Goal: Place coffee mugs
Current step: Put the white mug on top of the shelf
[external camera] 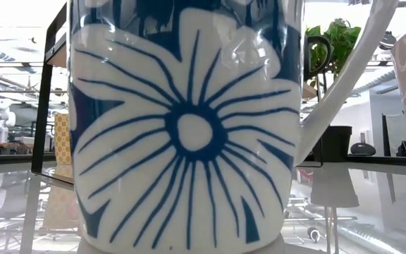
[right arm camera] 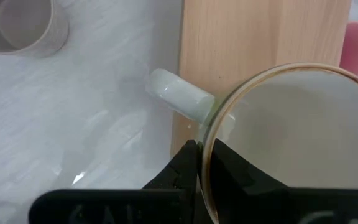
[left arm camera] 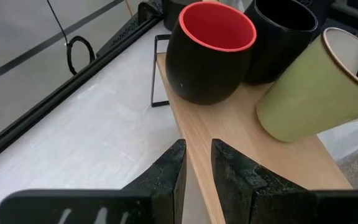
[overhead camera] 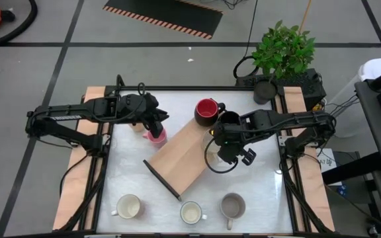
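Two dark arms work over a white table (overhead camera: 256, 192), where a wooden shelf board (overhead camera: 180, 155) runs on a slant between them. The right gripper (right arm camera: 199, 163) pinches the brown-edged rim of a pale green mug (left arm camera: 309, 93), one finger inside and one outside, holding it tilted above the board's edge beside a black mug (left arm camera: 278, 37) and a red-lined black mug (left arm camera: 210, 53). The step in hand looks like setting this mug on the shelf; next it needs levelling, lowering and release. The left gripper (left arm camera: 196, 165), jaws narrowly parted, grips the board's opposite edge, a pink mug (overhead camera: 156, 136) just beneath it. Three more mugs (overhead camera: 190, 213) wait along the table's near side, well clear of both.
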Controlling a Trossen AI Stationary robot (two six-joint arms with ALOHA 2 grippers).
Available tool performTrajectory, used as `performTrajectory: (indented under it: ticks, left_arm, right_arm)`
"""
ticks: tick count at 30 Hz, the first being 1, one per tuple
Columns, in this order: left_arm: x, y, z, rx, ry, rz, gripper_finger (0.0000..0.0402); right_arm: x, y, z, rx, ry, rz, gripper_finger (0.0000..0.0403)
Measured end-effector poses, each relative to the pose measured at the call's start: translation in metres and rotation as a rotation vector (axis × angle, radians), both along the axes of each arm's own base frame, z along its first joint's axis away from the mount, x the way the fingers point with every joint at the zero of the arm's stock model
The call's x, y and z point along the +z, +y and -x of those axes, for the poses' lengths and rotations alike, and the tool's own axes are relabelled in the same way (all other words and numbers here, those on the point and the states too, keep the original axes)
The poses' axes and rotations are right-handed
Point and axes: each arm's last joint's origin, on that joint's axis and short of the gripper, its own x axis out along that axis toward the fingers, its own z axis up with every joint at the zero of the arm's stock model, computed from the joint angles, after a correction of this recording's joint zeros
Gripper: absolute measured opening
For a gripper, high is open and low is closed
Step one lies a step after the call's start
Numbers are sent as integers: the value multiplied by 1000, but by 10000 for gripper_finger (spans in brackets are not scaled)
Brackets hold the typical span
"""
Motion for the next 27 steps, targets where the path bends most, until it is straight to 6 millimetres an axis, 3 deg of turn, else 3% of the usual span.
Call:
performTrajectory:
  ticks: [13,27]
  left_arm:
    - [0,0,0,11,0,-7,78]
    - [0,0,0,9,0,-10,78]
  right_arm:
    - [-2,0,-1,-3,5,8,102]
    - [14,-3,8,-79,-97,42,125]
